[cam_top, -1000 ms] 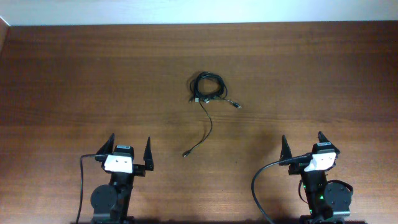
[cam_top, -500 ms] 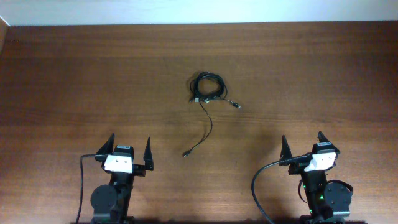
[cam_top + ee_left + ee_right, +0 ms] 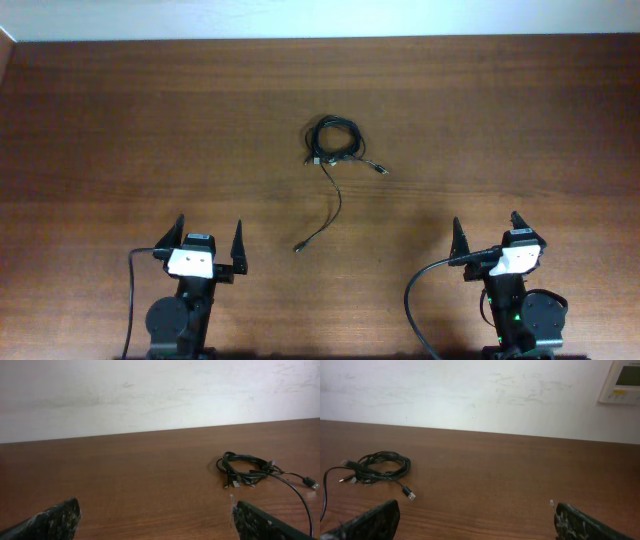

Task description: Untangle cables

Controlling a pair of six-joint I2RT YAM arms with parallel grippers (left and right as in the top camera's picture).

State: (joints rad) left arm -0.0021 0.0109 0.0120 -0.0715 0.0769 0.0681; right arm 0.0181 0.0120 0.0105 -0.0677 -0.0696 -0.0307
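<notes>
The cables (image 3: 335,140) lie in a small black bundle of loops on the table (image 3: 120,120), well ahead of both claws and touched by neither. The bundle sits forward and to the right of the left claw (image 3: 210,222), and forward and to the left of the right claw (image 3: 486,220). One long cord (image 3: 335,205) trails out of the bundle back toward the claws. It ends in a small plug (image 3: 298,247) that lies between them, nearer the left one. A shorter cord ends in a plug (image 3: 380,170) on the side of the bundle toward the right claw.

From the left wrist, the cables (image 3: 245,467) show ahead and to the right of the left claw (image 3: 155,505), with silver-tipped plugs at the near edge of the loops. From the right wrist, they (image 3: 382,466) show ahead and to the left of the right claw (image 3: 475,505).

Both claws are released, jaws spread wide, with nothing between them, low over the near part of the table. A thick black lead (image 3: 130,300) runs by the left arm's base and another (image 3: 415,300) by the right's. Beyond the far edge of the table stands a pale wall (image 3: 150,395), and a white panel (image 3: 625,380) hangs on it ahead and to the right of the right claw.
</notes>
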